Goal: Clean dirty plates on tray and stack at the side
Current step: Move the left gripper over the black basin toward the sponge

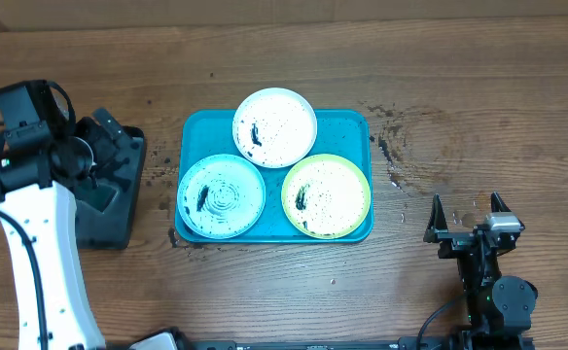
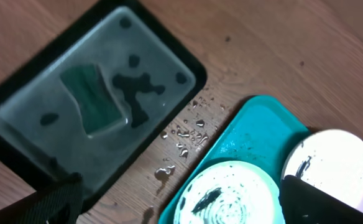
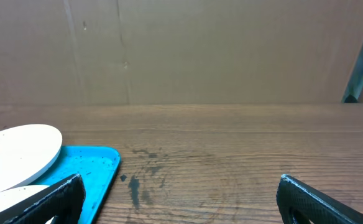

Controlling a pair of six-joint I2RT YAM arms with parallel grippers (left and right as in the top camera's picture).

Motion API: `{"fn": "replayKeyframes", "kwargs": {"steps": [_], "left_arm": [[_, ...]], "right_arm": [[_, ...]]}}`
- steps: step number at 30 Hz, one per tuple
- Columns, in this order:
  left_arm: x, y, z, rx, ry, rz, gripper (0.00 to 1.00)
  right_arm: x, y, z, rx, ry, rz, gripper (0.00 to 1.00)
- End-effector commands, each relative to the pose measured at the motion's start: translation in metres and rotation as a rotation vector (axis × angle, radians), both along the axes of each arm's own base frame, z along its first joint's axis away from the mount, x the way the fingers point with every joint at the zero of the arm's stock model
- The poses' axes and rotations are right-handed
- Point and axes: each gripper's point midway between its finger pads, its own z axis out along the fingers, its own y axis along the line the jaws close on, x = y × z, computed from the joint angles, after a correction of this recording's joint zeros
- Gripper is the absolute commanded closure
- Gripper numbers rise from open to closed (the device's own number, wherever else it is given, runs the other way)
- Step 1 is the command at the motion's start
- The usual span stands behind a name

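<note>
Three dirty plates lie on the turquoise tray (image 1: 352,126): a white plate (image 1: 275,126) at the back, a light blue plate (image 1: 222,196) front left, a yellow-green rimmed plate (image 1: 326,195) front right. All are speckled with dark smears. My left gripper (image 1: 109,160) is open and empty above the black tray, left of the turquoise tray. In the left wrist view my left gripper (image 2: 181,208) frames the light blue plate (image 2: 228,193), the white plate (image 2: 334,162) and the turquoise tray (image 2: 256,124). My right gripper (image 1: 467,209) is open and empty, right of the tray; in its own view (image 3: 181,205) the white plate (image 3: 20,155) shows.
A smaller black tray with a grey inside (image 1: 104,228) stands at the left; it holds a green sponge (image 2: 93,99) and dark smears. Water drops (image 2: 184,134) lie between the two trays. Wet dark stains (image 1: 391,146) mark the wood right of the turquoise tray.
</note>
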Motion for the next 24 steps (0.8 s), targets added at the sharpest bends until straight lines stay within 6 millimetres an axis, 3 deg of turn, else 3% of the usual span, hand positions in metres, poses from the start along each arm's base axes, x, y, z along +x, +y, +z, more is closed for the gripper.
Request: {"fn": "replayKeyframes", "kwargs": {"steps": [1, 8, 15, 21, 24], "left_arm": [[-0.007, 0.030, -0.008, -0.079, 0.007, 0.260, 0.00], [-0.015, 0.079, -0.052, -0.161, 0.095, 0.413, 0.00], [-0.006, 0.074, -0.101, -0.268, 0.205, 0.399, 0.00], [0.006, 0.082, -0.140, -0.283, 0.248, 0.403, 0.00], [0.009, 0.086, -0.157, -0.282, 0.272, 0.408, 0.13]], "right_arm": [[0.000, -0.001, -0.002, -0.004, -0.003, -0.005, 0.00], [0.000, -0.001, -0.002, -0.004, -0.003, -0.005, 0.00], [0.000, -0.001, -0.002, -0.004, -0.003, -0.005, 0.00], [0.000, -0.001, -0.002, -0.004, -0.003, -0.005, 0.00], [0.000, -0.001, -0.002, -0.004, -0.003, -0.005, 0.00]]}}
